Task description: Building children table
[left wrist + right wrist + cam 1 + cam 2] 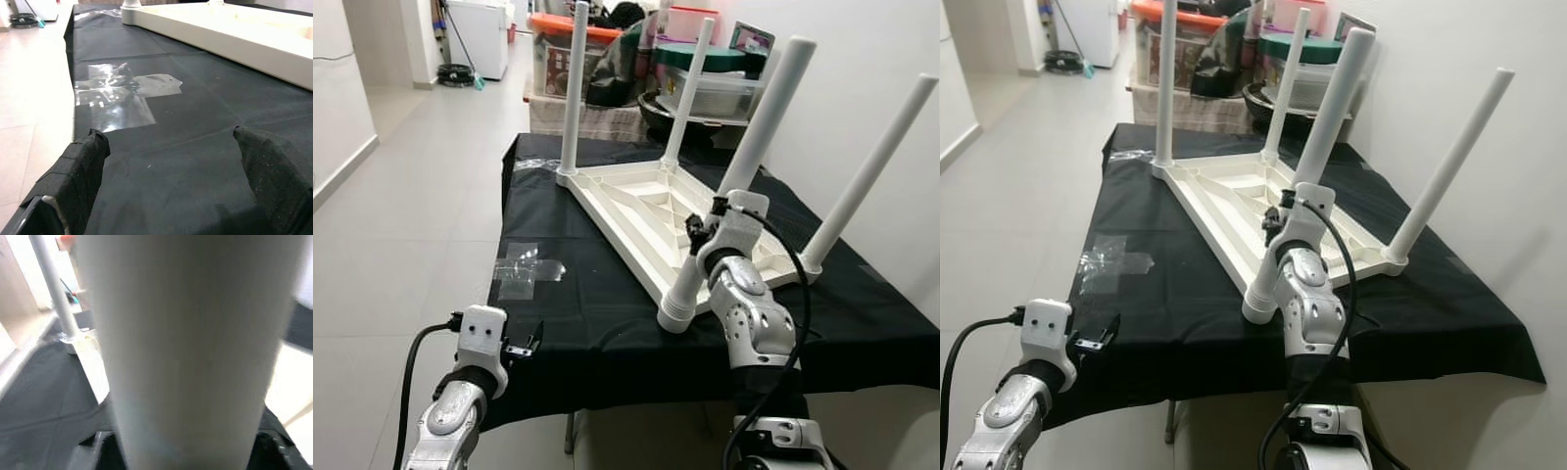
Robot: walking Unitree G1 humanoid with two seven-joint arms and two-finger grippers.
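White plastic children's table [646,211], upside down on the black-draped folding table [607,323], three legs seated upright at their corners. Fourth white tubular leg [744,157] leaning at the near corner, clenched in the right gripper [703,238], seemingly not yet fully seated. Left gripper [171,161] spread wide, holding nothing, low near the cloth's edge by a clear tape patch [524,266].
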